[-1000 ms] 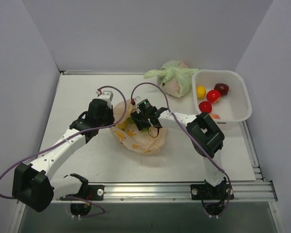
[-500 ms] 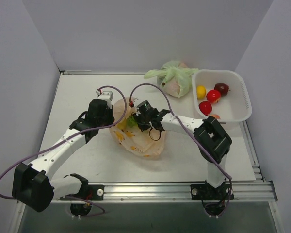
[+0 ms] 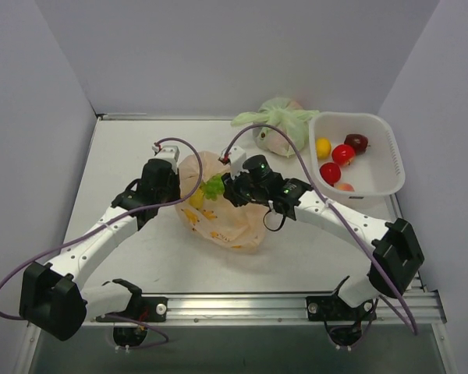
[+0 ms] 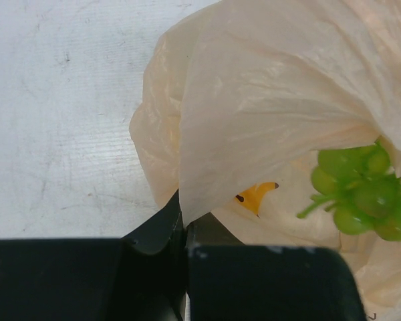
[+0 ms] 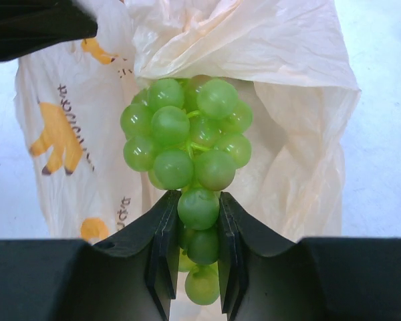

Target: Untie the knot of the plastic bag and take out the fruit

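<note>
Right wrist view: the right gripper (image 5: 194,204) clamps the seemingly light, slippery grape bunch (image 5: 187,134) by its lower grapes at the mouth of the plastic bag (image 5: 254,47), while the left gripper (image 4: 183,212) pinches its limp rim.

My left arm (image 3: 101,234) and right arm (image 3: 345,224) are white tubes with chunky black joints, a purple cable (image 3: 189,148) looping along each. My fingers (image 5: 162,242) are matte black plastic, flat-faced and angular.
</note>
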`<state>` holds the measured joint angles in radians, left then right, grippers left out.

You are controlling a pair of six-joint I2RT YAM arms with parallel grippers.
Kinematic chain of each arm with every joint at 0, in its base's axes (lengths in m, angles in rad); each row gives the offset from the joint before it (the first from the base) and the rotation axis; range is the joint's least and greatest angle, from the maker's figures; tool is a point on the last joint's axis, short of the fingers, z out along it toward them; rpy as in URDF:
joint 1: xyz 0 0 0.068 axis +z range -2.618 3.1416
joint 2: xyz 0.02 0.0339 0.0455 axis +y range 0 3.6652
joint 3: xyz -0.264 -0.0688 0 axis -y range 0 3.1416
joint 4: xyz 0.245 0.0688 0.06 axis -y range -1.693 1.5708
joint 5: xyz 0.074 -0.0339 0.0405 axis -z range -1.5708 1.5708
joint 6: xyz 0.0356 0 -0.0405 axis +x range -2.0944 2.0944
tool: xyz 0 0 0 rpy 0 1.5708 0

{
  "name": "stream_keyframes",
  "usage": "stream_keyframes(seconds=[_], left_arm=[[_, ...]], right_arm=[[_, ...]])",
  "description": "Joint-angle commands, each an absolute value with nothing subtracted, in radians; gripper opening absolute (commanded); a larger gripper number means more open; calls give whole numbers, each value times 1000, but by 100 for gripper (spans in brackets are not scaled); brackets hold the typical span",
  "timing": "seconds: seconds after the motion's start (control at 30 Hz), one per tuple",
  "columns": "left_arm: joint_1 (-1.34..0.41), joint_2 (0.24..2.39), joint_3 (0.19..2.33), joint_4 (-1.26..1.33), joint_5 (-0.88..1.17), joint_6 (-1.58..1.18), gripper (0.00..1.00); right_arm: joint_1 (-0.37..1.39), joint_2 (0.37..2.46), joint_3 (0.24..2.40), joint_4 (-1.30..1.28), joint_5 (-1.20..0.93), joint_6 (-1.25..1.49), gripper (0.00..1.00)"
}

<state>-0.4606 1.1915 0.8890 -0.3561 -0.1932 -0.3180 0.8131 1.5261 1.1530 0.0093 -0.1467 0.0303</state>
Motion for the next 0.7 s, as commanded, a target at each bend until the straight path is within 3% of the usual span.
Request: stream_keyframes(seconds=[0.0,0.33,0.47,0.67], left_arm=[[-449,1167,925,-342,-227,-304,0],[-449,1164,923,-336,-206,-302,0],[-449,1161,920,-333,-204,-302,0],[-449,1161,919,-328,-195,-301,0]], right_arm=[[804,1411,1124,-26,-134,8,4],[474,1186,1117,-92,107,-18,5],[237,1195,1141,-89,129,37,6],[42,1319,1216,-84,149,126,11]])
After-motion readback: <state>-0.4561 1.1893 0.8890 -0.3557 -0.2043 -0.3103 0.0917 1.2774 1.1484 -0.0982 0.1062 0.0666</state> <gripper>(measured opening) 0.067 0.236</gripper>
